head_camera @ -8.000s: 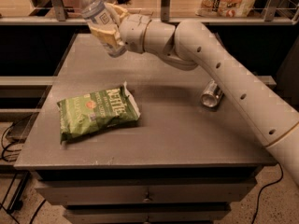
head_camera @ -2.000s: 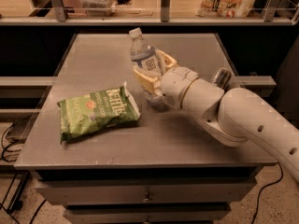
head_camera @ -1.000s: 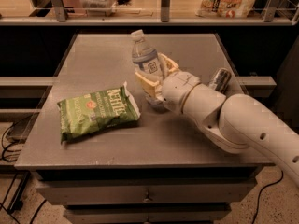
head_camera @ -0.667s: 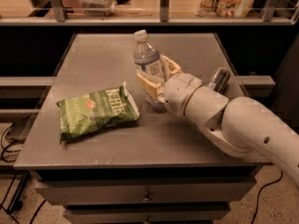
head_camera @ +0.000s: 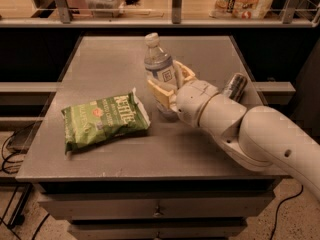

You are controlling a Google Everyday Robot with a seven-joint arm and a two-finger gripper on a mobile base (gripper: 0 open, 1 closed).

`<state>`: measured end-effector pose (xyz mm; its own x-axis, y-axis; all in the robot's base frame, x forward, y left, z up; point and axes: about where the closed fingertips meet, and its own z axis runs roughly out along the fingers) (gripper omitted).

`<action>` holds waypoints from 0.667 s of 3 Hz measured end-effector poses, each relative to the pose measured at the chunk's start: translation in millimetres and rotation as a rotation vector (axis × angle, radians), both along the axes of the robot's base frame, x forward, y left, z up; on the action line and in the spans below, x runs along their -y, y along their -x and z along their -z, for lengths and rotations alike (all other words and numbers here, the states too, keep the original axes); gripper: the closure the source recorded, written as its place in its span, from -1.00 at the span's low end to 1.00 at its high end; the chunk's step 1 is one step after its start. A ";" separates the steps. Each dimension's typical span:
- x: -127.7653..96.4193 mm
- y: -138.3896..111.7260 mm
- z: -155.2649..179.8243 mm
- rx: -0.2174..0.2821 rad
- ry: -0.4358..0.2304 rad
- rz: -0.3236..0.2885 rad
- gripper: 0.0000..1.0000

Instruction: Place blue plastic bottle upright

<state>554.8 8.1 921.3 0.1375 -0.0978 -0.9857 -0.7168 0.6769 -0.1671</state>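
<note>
A robot arm reaches across a grey tabletop [head_camera: 165, 151] with its hand [head_camera: 170, 83] opening around the lower half of a blue plastic bottle [head_camera: 159, 64], the two pale fingers [head_camera: 159, 90] spreading apart on either side of its ribbed body. The bottle stands near the middle of the tabletop, white cap [head_camera: 151, 37] uppermost and the label's dark square logo facing the room. It leans a touch to the left rather than standing perfectly straight. Its base sits low behind the hand, at or just above the surface; whether it bears its own weight cannot be told from here. A green bag of Kettle chips [head_camera: 105, 120] lies flat just to the left of the bottle, close but apart from it, and a silver metal can [head_camera: 234, 86] lies on its side at the right edge, partly hidden behind the arm. By the look of things the job is nearly finished: the bottle has been brought cap-up to a free patch of tabletop. What appears to remain is to finish letting go and draw the hand clear without tipping it.
</note>
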 end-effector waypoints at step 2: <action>22.0 20.0 1.8 -0.037 0.021 0.065 -0.78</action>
